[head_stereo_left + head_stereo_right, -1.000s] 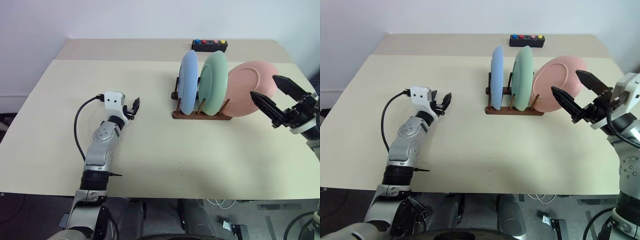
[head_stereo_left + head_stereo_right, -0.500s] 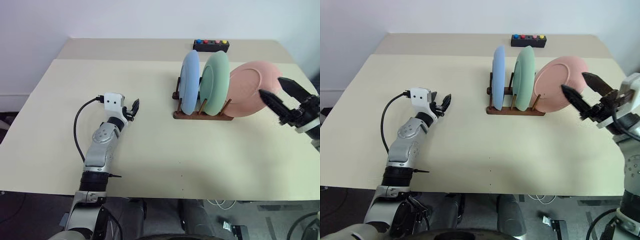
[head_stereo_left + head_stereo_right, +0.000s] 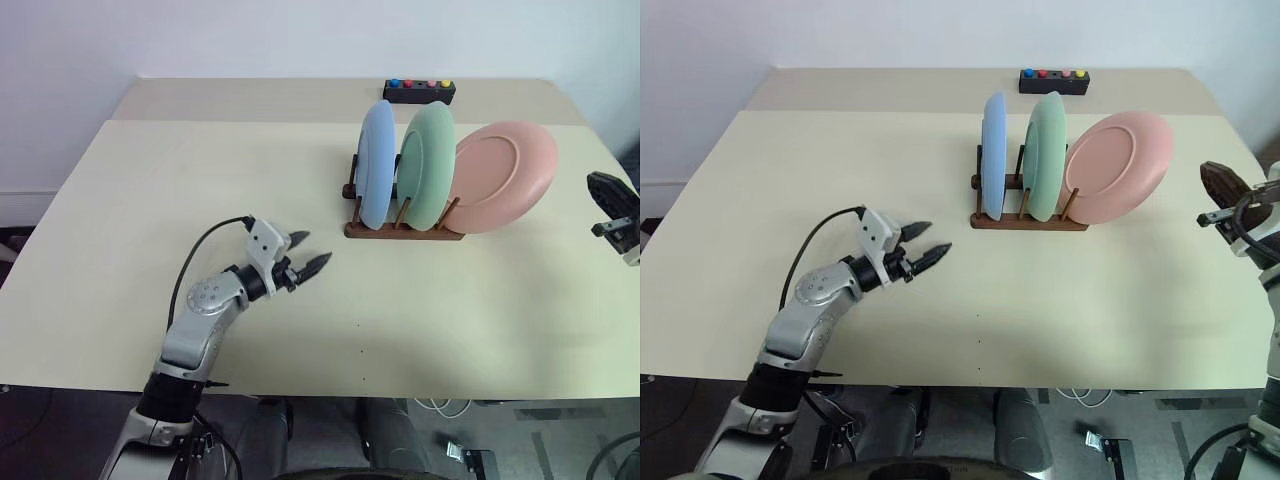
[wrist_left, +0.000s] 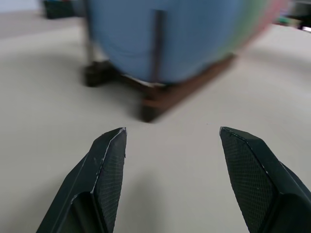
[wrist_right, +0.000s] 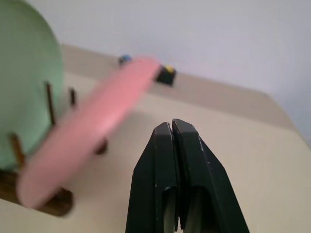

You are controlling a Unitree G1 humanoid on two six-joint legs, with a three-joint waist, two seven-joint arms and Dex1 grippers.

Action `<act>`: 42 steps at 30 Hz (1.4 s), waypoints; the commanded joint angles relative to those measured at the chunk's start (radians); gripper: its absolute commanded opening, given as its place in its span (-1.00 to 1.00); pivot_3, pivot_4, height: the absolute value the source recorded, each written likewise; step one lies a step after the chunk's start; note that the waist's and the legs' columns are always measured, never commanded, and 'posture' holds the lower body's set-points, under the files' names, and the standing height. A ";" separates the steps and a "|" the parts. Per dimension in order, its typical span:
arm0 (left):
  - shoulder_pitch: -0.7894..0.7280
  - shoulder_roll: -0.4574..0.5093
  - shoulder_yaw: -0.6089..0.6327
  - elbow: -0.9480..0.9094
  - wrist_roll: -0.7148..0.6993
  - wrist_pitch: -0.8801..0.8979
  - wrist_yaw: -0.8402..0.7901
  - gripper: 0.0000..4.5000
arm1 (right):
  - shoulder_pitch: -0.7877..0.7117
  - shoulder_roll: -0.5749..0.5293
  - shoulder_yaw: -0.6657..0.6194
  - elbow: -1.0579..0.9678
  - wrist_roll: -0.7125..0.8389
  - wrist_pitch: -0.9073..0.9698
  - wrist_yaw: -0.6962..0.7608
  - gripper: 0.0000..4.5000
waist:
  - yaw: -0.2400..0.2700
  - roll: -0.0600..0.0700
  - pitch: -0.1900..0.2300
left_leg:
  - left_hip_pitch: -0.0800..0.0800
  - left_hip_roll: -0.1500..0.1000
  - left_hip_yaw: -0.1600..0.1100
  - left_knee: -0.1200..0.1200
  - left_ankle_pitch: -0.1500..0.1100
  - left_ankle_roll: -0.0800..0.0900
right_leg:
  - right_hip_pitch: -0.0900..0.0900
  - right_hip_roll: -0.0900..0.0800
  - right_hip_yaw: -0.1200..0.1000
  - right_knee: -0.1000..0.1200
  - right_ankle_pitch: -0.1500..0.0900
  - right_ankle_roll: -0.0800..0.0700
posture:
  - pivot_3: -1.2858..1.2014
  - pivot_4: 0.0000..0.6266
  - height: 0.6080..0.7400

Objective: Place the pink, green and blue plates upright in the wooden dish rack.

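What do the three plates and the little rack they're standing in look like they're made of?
The pink plate, green plate and blue plate look matte, with flat colour and no shine; plastic or unglazed ceramic, I can't tell which. The rack looks like dark-stained wood: brown rails with thin pegs.

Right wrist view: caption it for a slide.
Shut right gripper beside the leaning pink plate in the wooden rack.

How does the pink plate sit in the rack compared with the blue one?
The blue plate stands nearly upright between the pegs at one end of the wooden dish rack; the pink plate leans well over at the other end, overhanging it. The blue one shows mostly edge-on, the pink one shows its face. Both are round, plain and free of either gripper.
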 commanded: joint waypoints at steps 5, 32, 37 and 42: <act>-0.004 0.002 -0.008 -0.044 -0.005 -0.001 -0.014 0.39 | -0.104 0.013 0.113 0.010 -0.069 -0.042 -0.037 -0.99 | 0.000 0.001 0.000 | 0.001 0.000 0.000 0.000 0.000 0.001 | 0.000 0.000 0.000 0.000 0.000 0.000 | 0.03 -0.52 0.91; 0.004 -0.003 -0.025 -0.041 0.018 -0.003 0.010 0.39 | -0.122 0.007 0.169 -0.072 -0.076 -0.025 -0.002 -0.99 | 0.002 0.001 0.000 | 0.000 0.000 0.000 0.000 0.001 0.001 | 0.000 0.000 0.000 0.001 0.000 0.000 | 0.03 -0.52 0.91; 0.007 -0.005 -0.028 -0.041 0.020 -0.004 0.007 0.39 | -0.104 -0.011 0.139 -0.110 -0.074 0.010 -0.023 -0.99 | 0.003 0.001 0.000 | 0.000 0.000 0.000 0.000 0.001 0.001 | 0.000 0.000 0.000 0.001 0.000 0.000 | 0.03 -0.52 0.91; 0.002 -0.009 -0.031 -0.035 0.021 -0.004 0.007 0.39 | -0.114 -0.020 0.147 -0.198 -0.049 0.040 -0.018 -0.99 | 0.000 0.001 0.000 | 0.000 0.000 0.000 0.000 0.001 0.001 | 0.000 0.000 0.000 0.001 0.000 0.000 | 0.03 -0.52 0.91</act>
